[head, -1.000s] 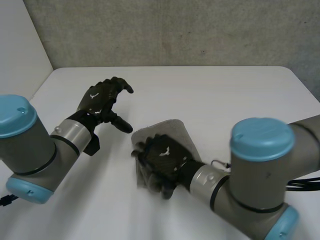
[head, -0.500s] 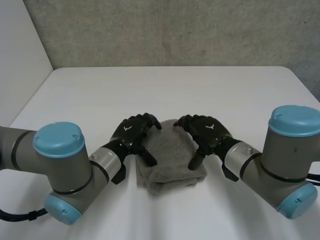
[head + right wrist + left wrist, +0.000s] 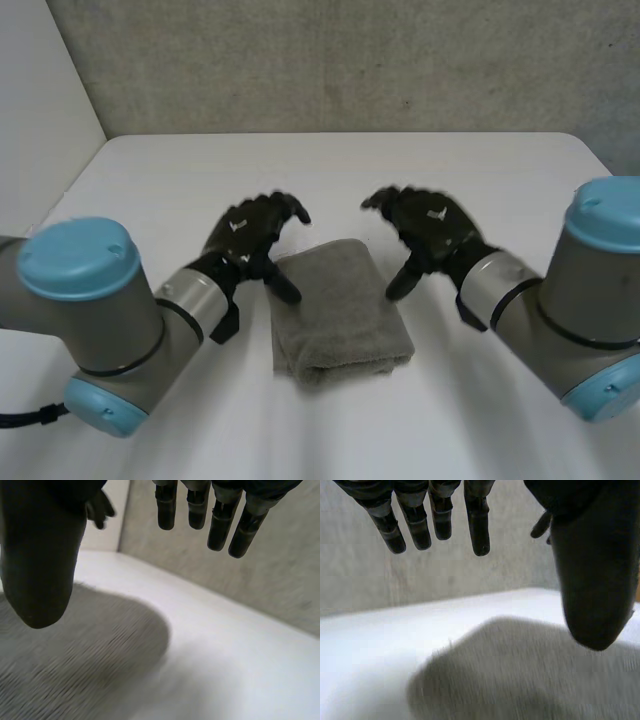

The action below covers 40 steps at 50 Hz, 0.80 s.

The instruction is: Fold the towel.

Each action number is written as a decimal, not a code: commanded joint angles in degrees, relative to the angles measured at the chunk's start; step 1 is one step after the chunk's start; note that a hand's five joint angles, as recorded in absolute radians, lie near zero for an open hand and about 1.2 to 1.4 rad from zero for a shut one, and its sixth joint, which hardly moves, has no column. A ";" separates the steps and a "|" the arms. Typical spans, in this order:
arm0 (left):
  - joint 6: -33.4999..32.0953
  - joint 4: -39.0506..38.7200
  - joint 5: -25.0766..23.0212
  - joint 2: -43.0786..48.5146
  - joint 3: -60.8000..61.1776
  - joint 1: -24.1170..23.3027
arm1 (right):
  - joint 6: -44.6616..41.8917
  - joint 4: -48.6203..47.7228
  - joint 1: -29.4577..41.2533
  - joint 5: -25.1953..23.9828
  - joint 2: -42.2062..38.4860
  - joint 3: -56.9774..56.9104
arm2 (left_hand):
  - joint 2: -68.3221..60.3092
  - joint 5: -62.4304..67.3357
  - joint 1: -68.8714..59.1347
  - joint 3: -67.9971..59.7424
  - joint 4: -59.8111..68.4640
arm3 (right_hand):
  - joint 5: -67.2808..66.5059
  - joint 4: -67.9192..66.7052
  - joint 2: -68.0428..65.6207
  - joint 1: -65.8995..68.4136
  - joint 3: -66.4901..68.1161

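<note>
A grey towel (image 3: 338,312) lies folded into a small thick rectangle on the white table (image 3: 330,180). My left hand (image 3: 254,232) hovers just off the towel's left far corner, fingers relaxed and spread, holding nothing. My right hand (image 3: 428,231) hovers off the right far corner, open and empty as well. In the left wrist view the towel (image 3: 520,680) lies below the open fingers (image 3: 479,525) and thumb. The right wrist view has the towel (image 3: 75,655) under the thumb, with the straight fingers (image 3: 220,520) over bare table.
A grey wall (image 3: 330,60) stands behind the table's far edge. A pale wall panel (image 3: 40,90) runs along the table's left side. Bare white tabletop surrounds the towel on all sides.
One second ago the right hand lay on the towel and the left hand was farther left. Both hands then came to the towel's far edge and have now lifted apart, off the cloth.
</note>
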<state>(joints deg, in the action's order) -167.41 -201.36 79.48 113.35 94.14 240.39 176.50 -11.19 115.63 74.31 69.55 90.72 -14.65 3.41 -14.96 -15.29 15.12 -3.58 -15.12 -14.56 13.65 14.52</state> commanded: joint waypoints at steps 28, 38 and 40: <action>-0.73 23.46 10.00 -17.63 -11.26 3.68 | -0.63 11.98 -4.19 14.10 15.26 -7.58 | 3.76 -2.52 4.07 4.40 -4.23 | 3.58 5.12 4.56 -3.65 -4.52; -1.60 23.64 11.75 -17.90 -11.26 3.60 | -0.81 11.98 -4.10 17.36 15.26 -7.58 | 3.76 -2.52 4.07 4.40 -4.23 | 3.58 5.12 4.56 -3.65 -4.52; -1.78 23.64 12.19 -17.81 -11.26 3.60 | -0.81 11.98 -3.83 17.36 15.17 -7.58 | 3.76 -2.52 4.07 4.40 -4.23 | 3.58 5.12 4.56 -3.65 -4.52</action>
<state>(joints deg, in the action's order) -168.61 -177.71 90.29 95.51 82.89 243.99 175.71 0.79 111.56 90.94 84.81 83.14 -14.51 3.41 -14.71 -15.03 15.00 -3.58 -15.12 -14.56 13.61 14.27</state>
